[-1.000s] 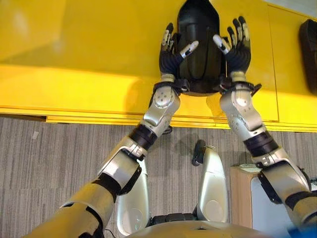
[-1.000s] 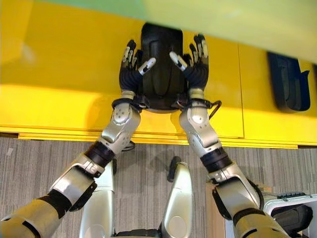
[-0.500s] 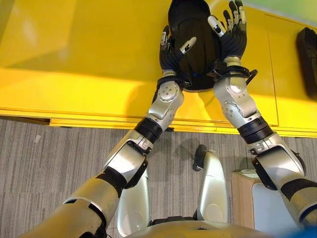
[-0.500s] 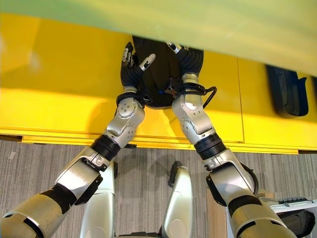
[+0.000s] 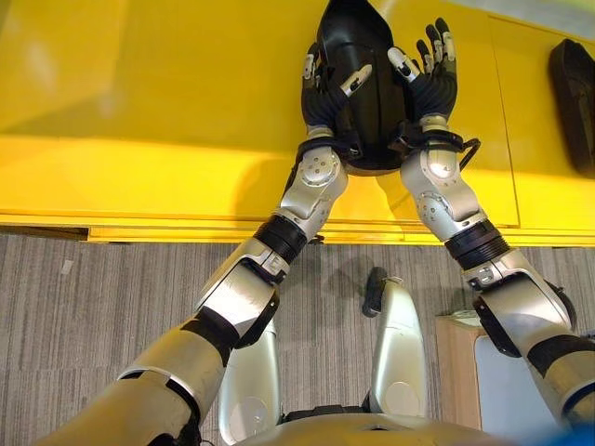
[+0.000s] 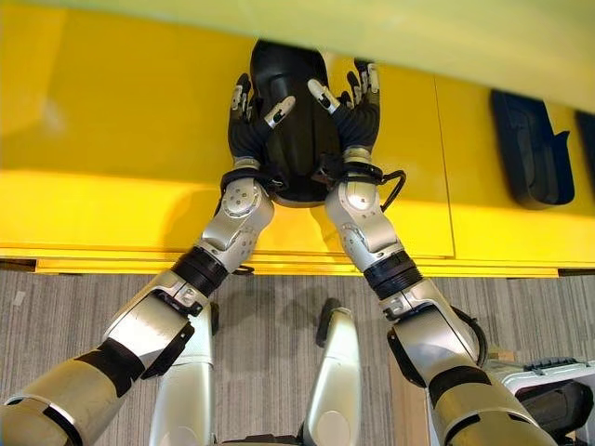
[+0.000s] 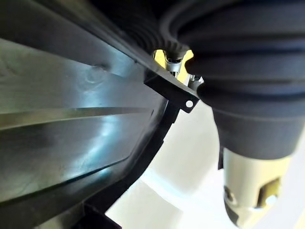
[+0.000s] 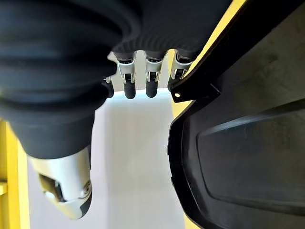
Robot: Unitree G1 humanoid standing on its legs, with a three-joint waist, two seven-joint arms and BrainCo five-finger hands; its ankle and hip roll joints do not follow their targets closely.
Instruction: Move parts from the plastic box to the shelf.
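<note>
Left eye view: left hand (image 5: 321,93) and right hand (image 5: 429,84), fingers straight and spread, flank the black part (image 5: 358,84) on the yellow shelf (image 5: 139,102); its narrow end points away.

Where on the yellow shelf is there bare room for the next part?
Bare shelf lies wide open left of the black part. A narrower patch lies between it and a second part. Middle is crowded: left hand and right hand flank the part.
</note>
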